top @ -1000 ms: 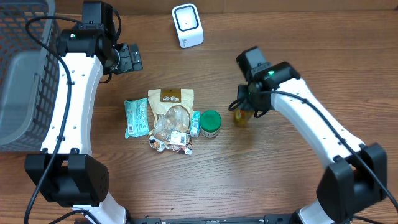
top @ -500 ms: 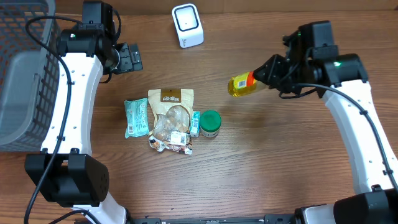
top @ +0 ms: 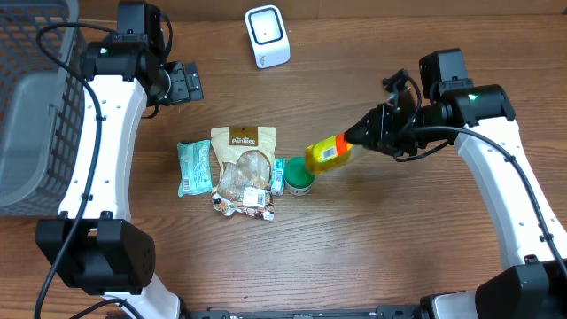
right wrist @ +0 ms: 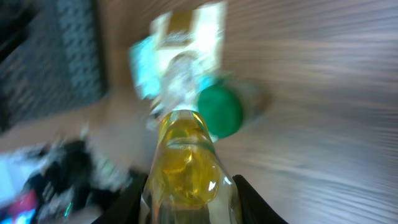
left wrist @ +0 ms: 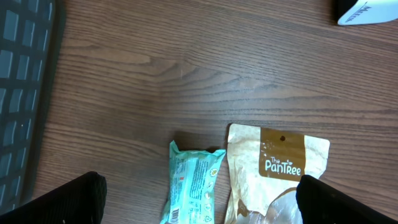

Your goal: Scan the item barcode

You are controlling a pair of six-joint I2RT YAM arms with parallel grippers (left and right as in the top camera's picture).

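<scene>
A brown wood-grain desk (top: pixel 292 266), seen from above. A white, rounded barcode scanner (top: pixel 267 35) stands at twelve o'clock. A grey mesh basket (top: pixel 27 106) fills the ten o'clock edge. Clustered at centre are a crinkly teal packet (top: pixel 194 167), a tan PanTree pouch (top: pixel 244 142) with a clear window, and a round green-lidded jar (top: pixel 299 175). The right hand (top: pixel 361 137) reaches in from three o'clock. It is closed narrowly on the orange-labelled end of a yellow bottle (top: pixel 328 153), which lies sideways, apparently lifted, with its far end over the jar's edge. The left hand (top: pixel 184 82) sits at eleven o'clock, jaws wide and holding nothing.

Left wrist view: bare desk, with the packet and pouch at six o'clock. The black fingers (left wrist: pixel 68 199) are far apart in the lower corners.

Right wrist view: heavy motion blur. The glossy, translucent bottle sits between the fingers (right wrist: pixel 134 199), with the green lid just beyond it.

The bottle looks to be mid-carry over the desk. The next move calls for travel toward twelve o'clock and turning the label to face the scanner's window. The barcode itself can be made out.
</scene>
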